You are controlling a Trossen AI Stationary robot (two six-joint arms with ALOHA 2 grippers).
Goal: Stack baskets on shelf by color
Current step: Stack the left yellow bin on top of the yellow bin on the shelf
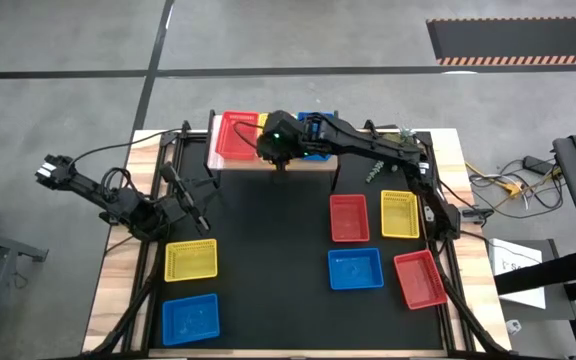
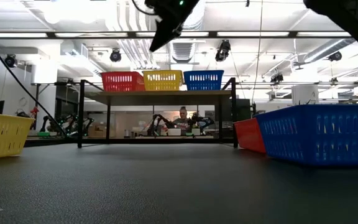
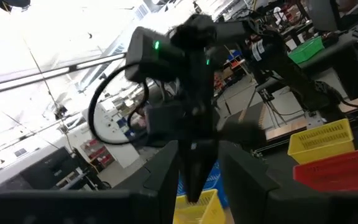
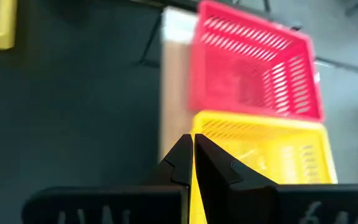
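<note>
This place is a robotics lab. The ceiling (image 2: 241,25) in the upper part of the low view is open, with bare ducts and strip lights. In the middle of that view a person (image 2: 183,118) sits among other robot arms (image 2: 160,122). Loose cables (image 1: 508,182) lie on the grey concrete floor (image 1: 58,110) at the right of the high view.

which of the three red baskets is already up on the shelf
The red basket at the left end of the shelf, beside the yellow one. The other two reds lie on the table.
</note>
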